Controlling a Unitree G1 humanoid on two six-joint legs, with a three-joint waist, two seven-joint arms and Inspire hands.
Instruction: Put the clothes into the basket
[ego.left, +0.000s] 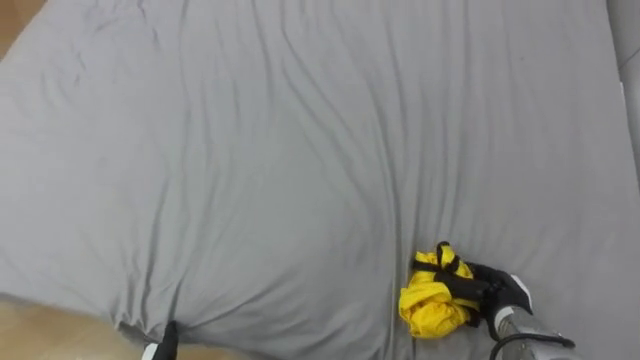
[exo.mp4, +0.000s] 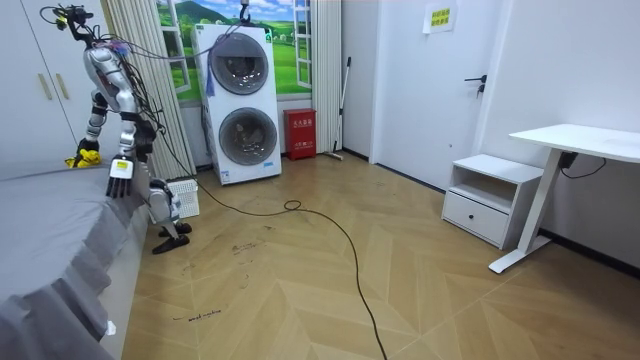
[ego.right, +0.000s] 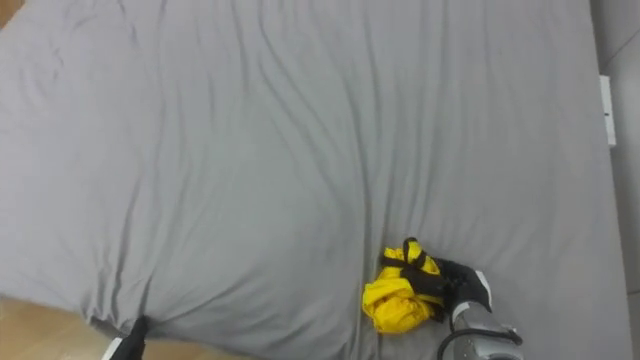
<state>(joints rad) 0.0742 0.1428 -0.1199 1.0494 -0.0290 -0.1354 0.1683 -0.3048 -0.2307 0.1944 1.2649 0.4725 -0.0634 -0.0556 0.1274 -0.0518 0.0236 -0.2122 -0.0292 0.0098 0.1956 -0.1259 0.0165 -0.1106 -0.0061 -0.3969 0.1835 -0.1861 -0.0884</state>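
Yellow garment (ego.left: 430, 305) lies bunched on the grey bed (ego.left: 280, 150), near its near edge, toward the robot's right. Right hand (ego.left: 503, 296): dark fingers (ego.left: 457, 283) curled over the garment's top and gripping it, with the cloth resting on the sheet. Left hand (exo.mp4: 120, 180) hangs beside the bed edge; its fingers point down, straight, holding nothing. Robot stands at the bedside, facing the bed. White slatted basket (exo.mp4: 184, 198) sits on the floor just beside its legs, on the room view's right. Garment and basket are apart.
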